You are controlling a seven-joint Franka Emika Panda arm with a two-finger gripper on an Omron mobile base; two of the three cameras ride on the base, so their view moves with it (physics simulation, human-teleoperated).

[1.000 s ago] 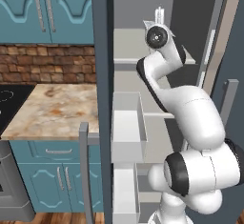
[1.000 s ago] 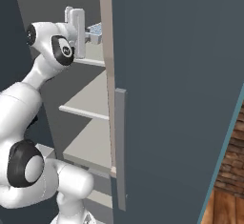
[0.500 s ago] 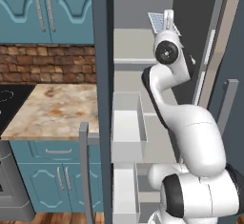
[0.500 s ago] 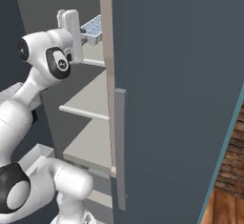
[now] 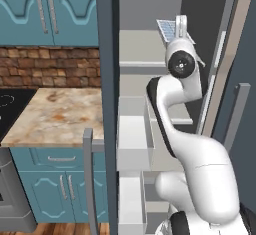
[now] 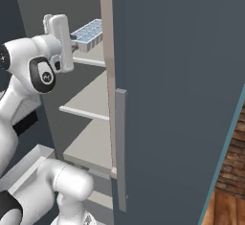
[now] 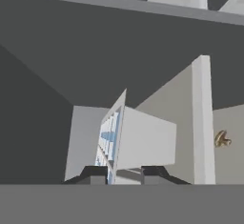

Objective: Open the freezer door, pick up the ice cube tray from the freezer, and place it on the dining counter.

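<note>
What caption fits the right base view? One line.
Gripper shut on the ice cube tray, held above a shelf inside the open freezer.

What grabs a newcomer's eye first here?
The white arm reaching high into the open freezer, its fingers clamped on the ice cube tray, which hangs tilted above the top shelf. Next, the big slate-grey fridge door standing shut across the right base view, and the marbled counter to the left.
</note>
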